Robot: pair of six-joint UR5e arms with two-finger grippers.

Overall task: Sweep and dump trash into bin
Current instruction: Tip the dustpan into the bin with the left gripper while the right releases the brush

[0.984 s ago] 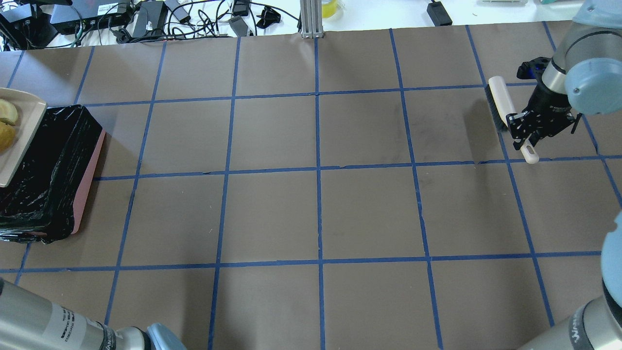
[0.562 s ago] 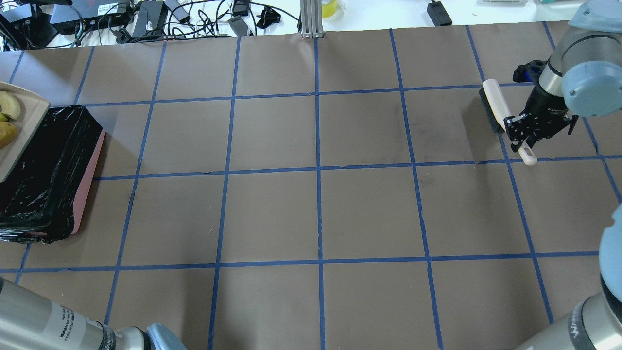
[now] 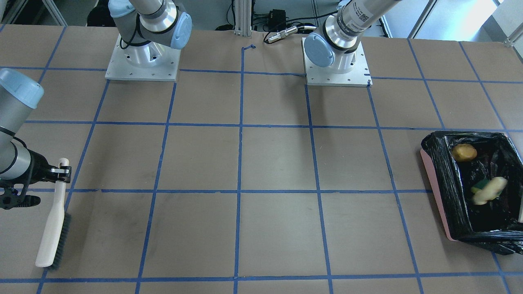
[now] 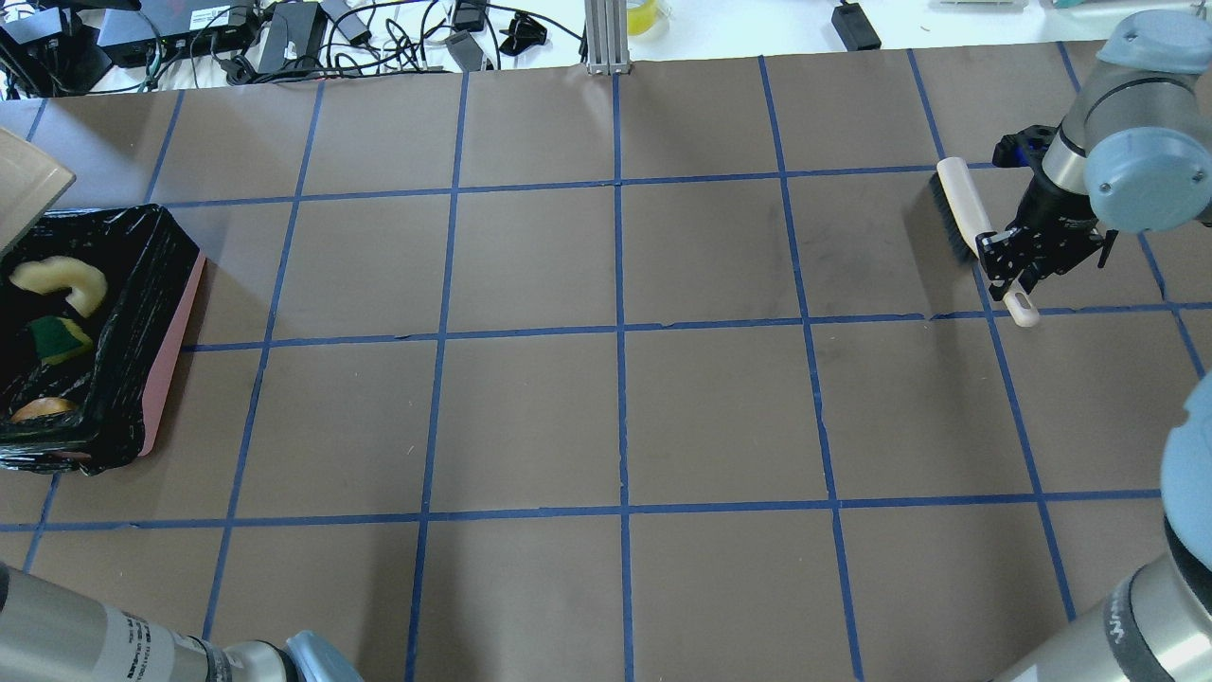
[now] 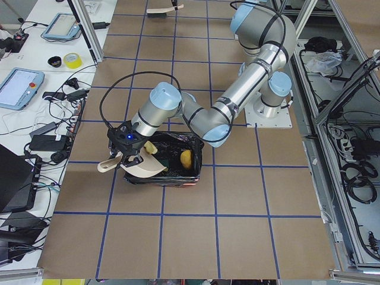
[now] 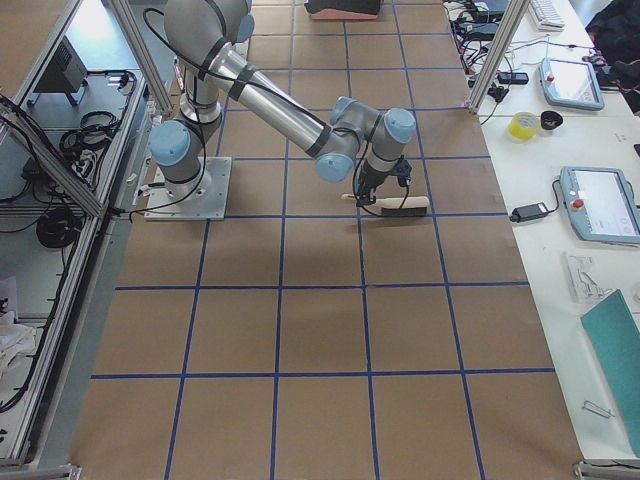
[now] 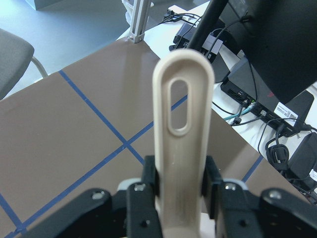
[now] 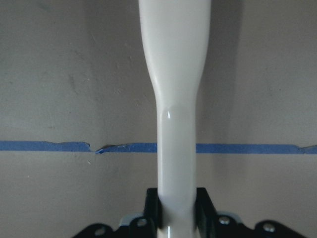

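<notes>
The bin, pink-sided with a black bag, stands at the table's left edge; it also shows in the front view. In it lie the cream rind, the yellow-green wedge and the amber lump. My left gripper is shut on the beige dustpan's handle. It holds the dustpan tilted over the bin's far end. My right gripper is shut on the brush's white handle. The brush rests bristles down at the far right.
Cables and electronics, an aluminium post and a tape roll lie beyond the table's far edge. Blue tape lines grid the brown table. The two arm bases stand at the robot's side.
The dustpan has tipped up and drawn off to the left. The three scraps have gone from it into the bin. My right gripper and the brush have come down slightly.
</notes>
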